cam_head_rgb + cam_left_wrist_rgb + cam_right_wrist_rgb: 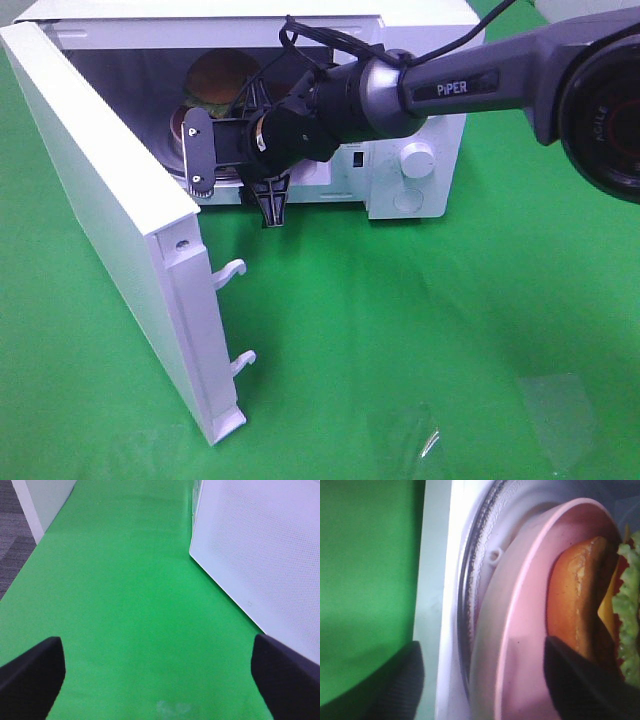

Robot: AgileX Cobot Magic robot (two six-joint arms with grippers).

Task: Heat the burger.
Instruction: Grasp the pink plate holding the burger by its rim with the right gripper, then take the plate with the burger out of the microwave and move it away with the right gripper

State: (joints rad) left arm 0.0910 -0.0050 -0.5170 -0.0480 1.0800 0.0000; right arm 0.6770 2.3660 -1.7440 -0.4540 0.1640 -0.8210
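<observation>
A: Start nearest the high camera. What's there?

B: The white microwave door is swung wide open toward the viewer, its two latch hooks sticking out from the free edge, over a green table.

A: And the arms?

B: The right arm comes in from the right edge and stretches roughly level across the front of the microwave, with its wrist rolled so that the right gripper is turned on its side at the oven's mouth. One finger points down in front of the sill.

A: Is that gripper holding anything?

B: In the right wrist view its fingers stand apart, one over the pink plate beside the burger and the other out over the sill. Whether they grip the plate's rim, I cannot tell.

A: The left one?

B: The left gripper hangs over bare green cloth beside the microwave's perforated side wall, spread wide and holding nothing.

A: And farthest in?

B: The burger sits on the pink plate inside the oven cavity, bun up, with lettuce and cheese showing at its edge.
</observation>
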